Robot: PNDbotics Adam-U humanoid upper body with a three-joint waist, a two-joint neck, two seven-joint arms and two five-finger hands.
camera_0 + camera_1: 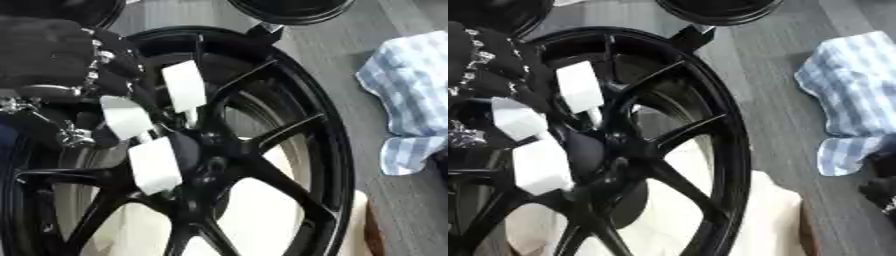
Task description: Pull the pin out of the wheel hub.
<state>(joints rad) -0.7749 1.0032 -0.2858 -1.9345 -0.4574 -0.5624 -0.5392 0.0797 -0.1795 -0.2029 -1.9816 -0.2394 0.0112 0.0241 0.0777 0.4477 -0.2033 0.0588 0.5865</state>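
Lies tilted across most of the view: a black wheel (pixel 297 125), spokes fanning from the hub (pixel 210 161), with a cream surface (pixel 754 220) showing through the gaps. Enters from the upper left, black with silver joints: the left hand (pixel 52 55), stretched over the rim toward the hub. Ends in black fingers above and left of the hub centre, closed round the leftmost of three white blocks with pegs, set about the hub. Shows just under the uppermost white block as a short pale stub: the pin (pixel 190 119), standing among the spoke roots close beside the hub centre, the peg of that block, not touched by a fingertip. Appears only as a dark sliver at the lower right edge: the right hand (pixel 879 191), well apart from the wheel, impossible to tell whether released or clenched. Sits crumpled on the grey floor (pixel 341 65) to the right of the wheel: a blue-and-white checked cloth (pixel 411 85), clear of the rim. Cuts in at the top edge: part of another black round rim (pixel 289 9), near the wheel's upper edge.
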